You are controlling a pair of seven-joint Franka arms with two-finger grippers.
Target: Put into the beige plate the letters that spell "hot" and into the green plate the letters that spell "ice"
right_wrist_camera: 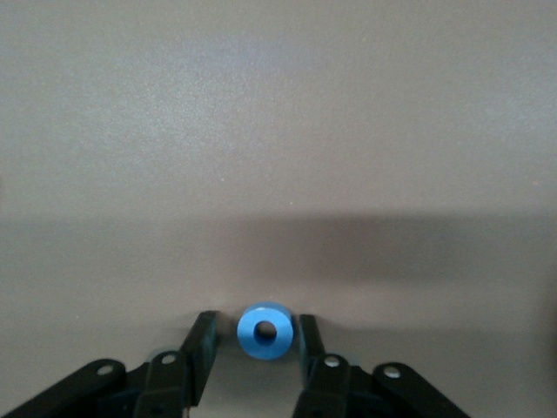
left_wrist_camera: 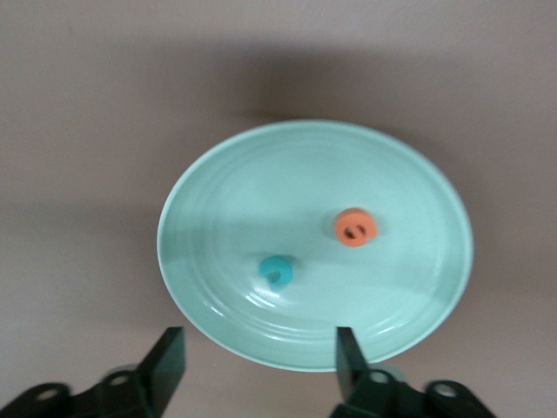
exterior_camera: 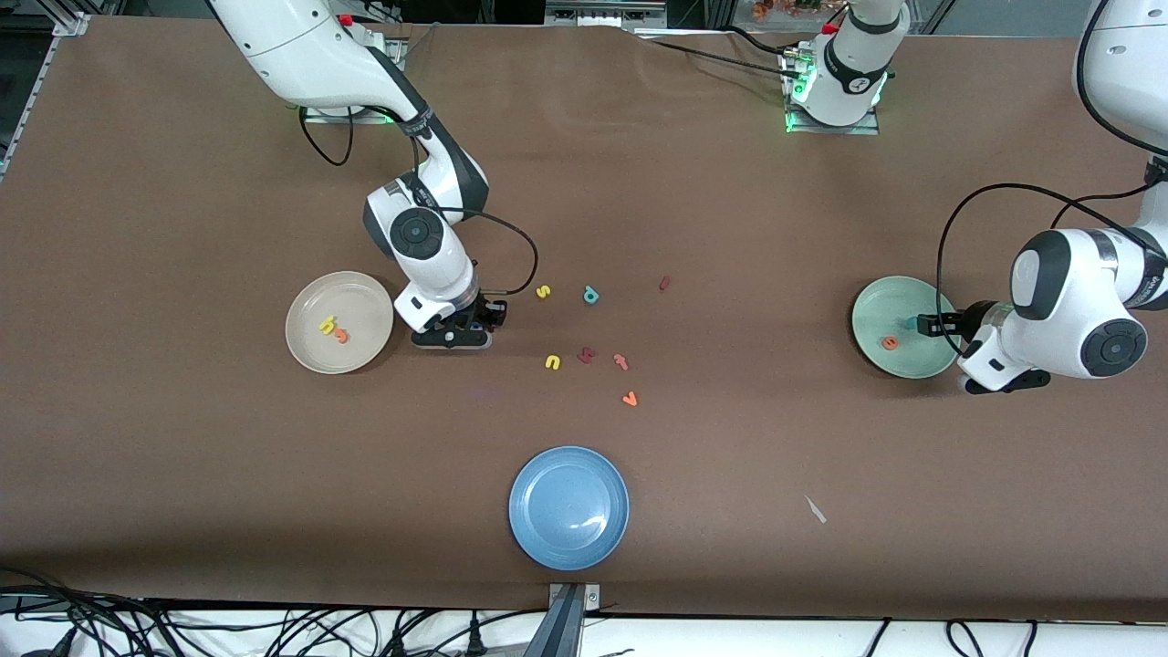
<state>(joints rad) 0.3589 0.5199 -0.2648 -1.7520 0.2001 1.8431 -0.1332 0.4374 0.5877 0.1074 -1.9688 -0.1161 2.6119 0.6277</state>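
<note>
While h [exterior_camera: 327, 324] and t [exterior_camera: 341, 336] are lying in the beige plate [exterior_camera: 310, 355], o [right_wrist_camera: 265, 332] is being clamped by the right gripper [right_wrist_camera: 256, 341]; c [left_wrist_camera: 278, 269] has been released by the wide-open left gripper [left_wrist_camera: 259, 359] beside e [left_wrist_camera: 354, 227]; i [exterior_camera: 664, 284] is being left, mid-frame.

beige plate: round cream-beige plate with a shallow rim [exterior_camera: 310, 351], flat on the brown counter toward the right arm's end.
h: small yellow foam letter [exterior_camera: 328, 325], lying in the beige plate.
t: small orange hooked foam letter [exterior_camera: 342, 336], in the beige plate, touching the h.
o: blue ring-shaped foam letter [right_wrist_camera: 265, 331], flat on the counter just beside the beige plate.
green plate: round pale mint-green plate [left_wrist_camera: 218, 200], toward the left arm's end.
e: small orange foam letter [left_wrist_camera: 354, 227], inside the green plate.
c: small teal foam letter [left_wrist_camera: 278, 270], inside the green plate, near the e, apart from it.
i: short dark red foam bar [exterior_camera: 665, 284], on the counter between the two plates.
</note>
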